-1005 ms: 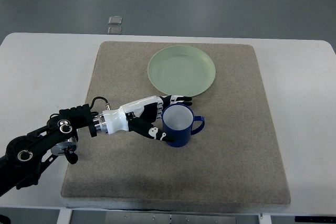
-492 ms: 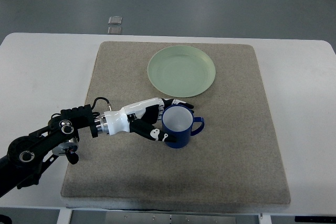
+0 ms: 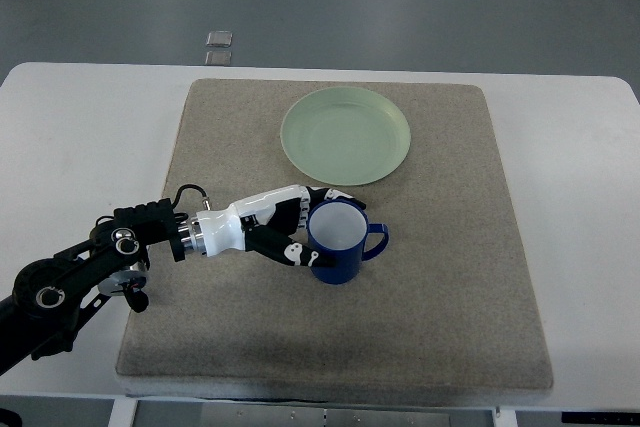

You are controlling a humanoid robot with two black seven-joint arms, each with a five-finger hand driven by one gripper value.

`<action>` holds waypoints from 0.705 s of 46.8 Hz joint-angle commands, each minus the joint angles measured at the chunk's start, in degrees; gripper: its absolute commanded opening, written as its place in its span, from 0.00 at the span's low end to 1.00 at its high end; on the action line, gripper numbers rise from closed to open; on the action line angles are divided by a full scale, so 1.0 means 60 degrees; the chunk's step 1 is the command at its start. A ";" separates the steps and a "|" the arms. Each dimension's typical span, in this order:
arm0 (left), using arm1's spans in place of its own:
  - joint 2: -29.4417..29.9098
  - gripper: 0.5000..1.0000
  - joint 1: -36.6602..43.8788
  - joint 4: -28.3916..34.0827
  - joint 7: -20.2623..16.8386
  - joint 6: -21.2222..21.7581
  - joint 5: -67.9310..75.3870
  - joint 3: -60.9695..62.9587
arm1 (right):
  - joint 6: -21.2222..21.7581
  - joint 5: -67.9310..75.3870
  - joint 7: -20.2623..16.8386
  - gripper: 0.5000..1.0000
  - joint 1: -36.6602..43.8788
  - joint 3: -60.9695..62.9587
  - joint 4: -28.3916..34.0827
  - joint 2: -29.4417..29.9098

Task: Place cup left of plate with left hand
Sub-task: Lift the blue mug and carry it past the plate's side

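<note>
Left hand: the left hand reaches in from the table's left edge to the middle of the mat, its fingers curled round the far side of the cup and its thumb pressed to the near side, so it grips the cup.
Right hand: not visible anywhere.
Cup: the blue cup stands upright and looks empty, near the mat's centre, handle pointing to the mat's right edge. I cannot tell whether its base rests on the mat or is just off it.
Plate: the green plate lies toward the far edge of the mat, well apart from the cup, which sits on its near side.
Mat: the grey mat covers most of the white table.
Goal spot: bare mat left of the plate, toward the far left corner.
Progress: I judge the grasp made and the carry not yet done.
Risk, slip: the hold pinches the cup between fingers and thumb, so it may tilt or twist out.
Risk, collision: a low path could knock the plate's rim and shove it.
Risk, drag: an unlifted cup could catch on the mat's rough surface and tip.
</note>
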 commanded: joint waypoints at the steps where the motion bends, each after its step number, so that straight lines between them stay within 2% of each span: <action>1: 0.0000 0.56 -0.0001 0.0000 -0.0002 0.0001 -0.0009 0.0005 | 0.0000 0.0000 0.0000 0.86 0.0000 0.0000 0.0000 0.0000; 9: -0.0015 0.43 -0.0001 -0.0015 -0.0002 0.0001 -0.0023 -0.0053 | 0.0000 0.0000 0.0000 0.86 0.0000 0.0000 0.0000 0.0000; 18: 0.0088 0.41 -0.0264 -0.0059 -0.0017 0.0001 -0.0185 -0.0390 | 0.0000 0.0000 0.0000 0.86 0.0000 0.0000 0.0000 0.0000; 27: 0.0175 0.40 -0.0470 -0.0045 -0.0017 0.0048 -0.0170 -0.1795 | 0.0000 0.0000 0.0000 0.86 0.0000 0.0000 0.0000 0.0000; 30: 0.0438 0.34 -0.0499 -0.0015 -0.0017 0.0194 -0.0199 -0.2279 | 0.0000 0.0000 0.0000 0.86 0.0000 0.0000 0.0000 0.0000; 33: 0.0687 0.32 -0.0514 0.0043 -0.0017 0.0486 -0.0228 -0.2616 | 0.0000 0.0000 0.0000 0.86 0.0000 0.0000 0.0000 0.0000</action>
